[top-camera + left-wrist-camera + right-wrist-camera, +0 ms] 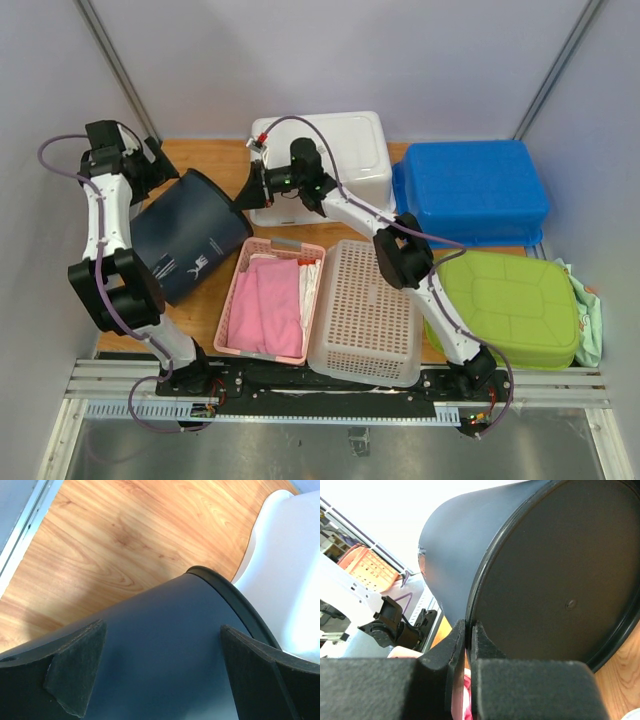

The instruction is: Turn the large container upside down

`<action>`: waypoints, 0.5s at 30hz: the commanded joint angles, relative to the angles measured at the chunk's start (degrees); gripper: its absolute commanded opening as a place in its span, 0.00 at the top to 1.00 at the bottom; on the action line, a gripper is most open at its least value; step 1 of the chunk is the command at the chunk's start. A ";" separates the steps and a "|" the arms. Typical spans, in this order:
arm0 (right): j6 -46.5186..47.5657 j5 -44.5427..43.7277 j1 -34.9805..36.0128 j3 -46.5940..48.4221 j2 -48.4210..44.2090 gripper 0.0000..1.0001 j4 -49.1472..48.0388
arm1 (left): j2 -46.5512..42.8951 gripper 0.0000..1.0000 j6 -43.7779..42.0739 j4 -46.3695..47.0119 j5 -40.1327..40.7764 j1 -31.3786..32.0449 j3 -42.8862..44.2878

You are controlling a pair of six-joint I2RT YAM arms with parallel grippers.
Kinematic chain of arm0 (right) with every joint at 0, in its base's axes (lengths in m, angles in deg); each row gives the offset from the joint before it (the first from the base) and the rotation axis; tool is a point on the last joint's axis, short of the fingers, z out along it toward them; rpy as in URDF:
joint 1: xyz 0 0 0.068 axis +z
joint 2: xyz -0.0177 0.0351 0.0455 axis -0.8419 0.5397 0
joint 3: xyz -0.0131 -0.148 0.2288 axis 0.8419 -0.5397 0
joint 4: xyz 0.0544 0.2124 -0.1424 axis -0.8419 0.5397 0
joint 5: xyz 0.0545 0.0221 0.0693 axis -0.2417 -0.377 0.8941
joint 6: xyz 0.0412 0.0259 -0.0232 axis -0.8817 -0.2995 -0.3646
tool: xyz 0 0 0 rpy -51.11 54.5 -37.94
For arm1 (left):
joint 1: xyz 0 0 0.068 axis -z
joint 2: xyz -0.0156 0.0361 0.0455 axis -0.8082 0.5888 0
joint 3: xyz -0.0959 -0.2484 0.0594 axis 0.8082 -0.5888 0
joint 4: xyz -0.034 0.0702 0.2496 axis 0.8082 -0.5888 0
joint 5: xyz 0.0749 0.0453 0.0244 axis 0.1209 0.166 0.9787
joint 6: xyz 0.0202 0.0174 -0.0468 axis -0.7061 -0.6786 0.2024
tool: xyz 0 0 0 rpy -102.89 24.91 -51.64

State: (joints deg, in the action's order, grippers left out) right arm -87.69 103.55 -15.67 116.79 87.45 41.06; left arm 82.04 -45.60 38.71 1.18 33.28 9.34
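Observation:
The large container (190, 235) is a dark navy bin lying tilted on its side at the table's left. Its closed base faces my right gripper. My right gripper (243, 195) is shut on the rim of that base, and in the right wrist view its gripper (468, 630) pinches the rim beside the flat base (555, 580). My left gripper (150, 165) is open at the bin's far upper side. In the left wrist view the bin's wall (160, 650) fills the space between the spread fingers (75, 675).
An upturned white box (330, 150) stands behind the bin and shows in the left wrist view (295, 580). A pink basket with cloth (270, 300) and an upturned white perforated basket (365, 310) sit in the middle. A blue tub (470, 190) and a green lid (505, 300) are on the right.

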 commanded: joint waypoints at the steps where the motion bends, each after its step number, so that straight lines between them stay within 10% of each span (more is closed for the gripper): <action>1: 19.39 -1.84 1.24 -0.20 -12.52 0.99 16.60 | -4.45 0.01 -0.16 -5.14 1.41 0.52 3.52; 15: 62.99 -30.39 9.05 7.11 -24.48 1.00 54.50 | -14.78 0.01 5.05 -6.49 6.08 -0.26 8.42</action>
State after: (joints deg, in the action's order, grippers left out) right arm -41.13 82.91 -9.48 118.87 64.69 88.59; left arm 68.84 -42.63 33.16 4.96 33.48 16.86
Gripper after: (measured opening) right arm 0.038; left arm 0.991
